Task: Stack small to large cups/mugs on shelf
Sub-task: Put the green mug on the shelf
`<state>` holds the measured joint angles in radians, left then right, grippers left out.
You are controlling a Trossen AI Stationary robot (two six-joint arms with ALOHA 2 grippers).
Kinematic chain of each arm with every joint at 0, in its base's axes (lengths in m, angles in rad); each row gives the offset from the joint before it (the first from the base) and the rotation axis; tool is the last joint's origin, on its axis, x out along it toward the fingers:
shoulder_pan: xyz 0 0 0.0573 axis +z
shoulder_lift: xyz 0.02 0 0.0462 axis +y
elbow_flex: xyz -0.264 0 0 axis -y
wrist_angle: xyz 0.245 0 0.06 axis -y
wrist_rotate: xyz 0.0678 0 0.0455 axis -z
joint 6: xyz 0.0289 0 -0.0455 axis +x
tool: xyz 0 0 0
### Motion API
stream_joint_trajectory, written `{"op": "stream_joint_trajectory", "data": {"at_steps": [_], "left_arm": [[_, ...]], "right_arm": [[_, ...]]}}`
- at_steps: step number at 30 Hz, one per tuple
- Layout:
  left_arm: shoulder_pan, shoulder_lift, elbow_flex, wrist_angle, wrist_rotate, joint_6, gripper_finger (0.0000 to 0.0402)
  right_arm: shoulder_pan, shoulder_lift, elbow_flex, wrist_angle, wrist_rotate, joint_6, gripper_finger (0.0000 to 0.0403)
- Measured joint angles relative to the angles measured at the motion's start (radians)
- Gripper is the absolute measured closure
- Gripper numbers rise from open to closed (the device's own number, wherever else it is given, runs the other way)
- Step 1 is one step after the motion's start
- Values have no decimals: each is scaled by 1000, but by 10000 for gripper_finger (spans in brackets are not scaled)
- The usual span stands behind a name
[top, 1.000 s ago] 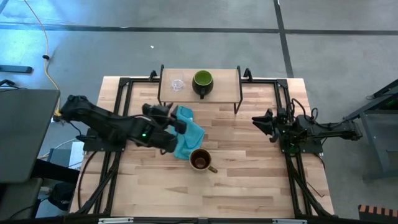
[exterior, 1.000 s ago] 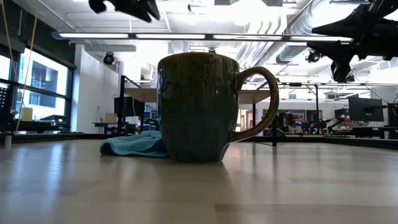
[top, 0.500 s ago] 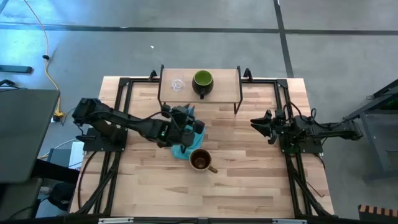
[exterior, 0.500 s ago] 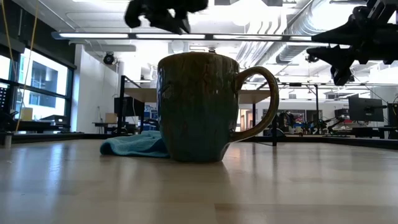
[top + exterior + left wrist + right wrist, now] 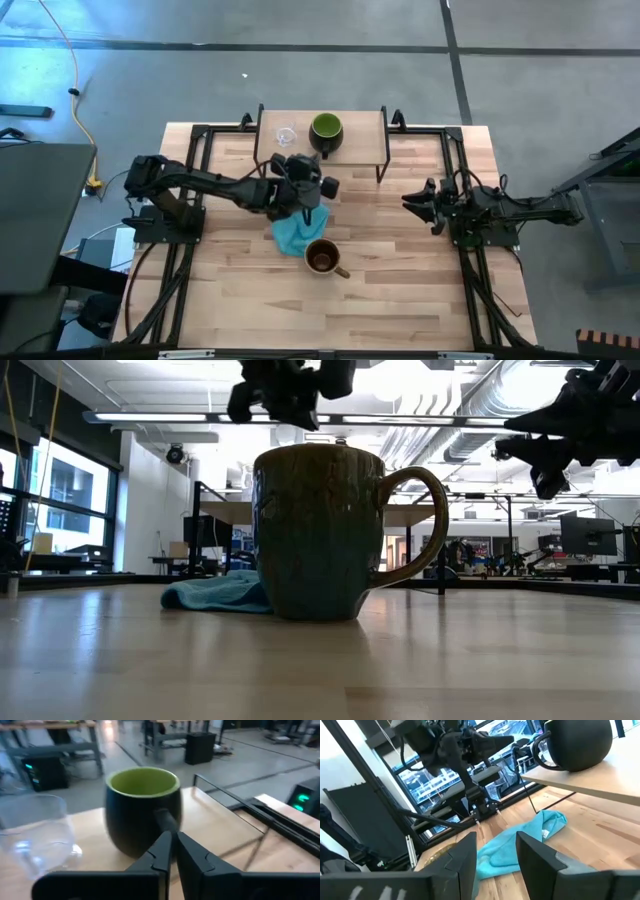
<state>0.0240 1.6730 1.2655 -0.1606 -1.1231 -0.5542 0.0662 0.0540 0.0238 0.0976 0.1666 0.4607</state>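
Observation:
On the shelf (image 5: 365,135) stand the clear glass cup (image 5: 287,135) and the dark mug with green inside (image 5: 326,130), its handle toward the table's near side. The olive-tan mug (image 5: 322,257) stands upright on the tabletop, its handle to the right in the low view (image 5: 320,535). My left gripper (image 5: 327,187) hangs shut and empty above the table just before the shelf, pointing at the dark mug (image 5: 142,810) with the glass cup (image 5: 32,832) beside it. My right gripper (image 5: 407,200) is open and empty at the right, raised.
A teal-blue cloth (image 5: 297,232) lies crumpled on the table between the shelf and the olive-tan mug, touching the mug's far left side. Black frame rails (image 5: 190,190) run along both sides of the table. The near third of the tabletop (image 5: 330,320) is bare wood.
My left gripper has gone toward the table's right and far edge, from over the cloth to just before the shelf, and has turned to face the dark mug. The mugs, the glass cup and the cloth have kept their places.

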Motion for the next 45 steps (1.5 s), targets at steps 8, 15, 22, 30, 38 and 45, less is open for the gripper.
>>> {"op": "stream_joint_trajectory", "data": {"at_steps": [8, 15, 22, 30, 38, 45], "left_arm": [[2, 34, 2, 102, 102, 105, 396], [2, 71, 0, 129, 98, 138, 384], [2, 72, 0, 136, 78, 157, 368], [2, 72, 0, 133, 76, 157, 332], [17, 72, 0, 135, 76, 121, 314], [37, 72, 0, 138, 84, 95, 323]], "right_arm": [[0, 0, 0, -13, -3, -28, 275], [0, 0, 0, -22, -4, -33, 275], [0, -2, 0, -52, -20, -6, 275], [0, -2, 0, -57, -21, 3, 275], [0, -2, 0, -57, -21, 2, 275], [0, -2, 0, -57, -21, 10, 275]]}}
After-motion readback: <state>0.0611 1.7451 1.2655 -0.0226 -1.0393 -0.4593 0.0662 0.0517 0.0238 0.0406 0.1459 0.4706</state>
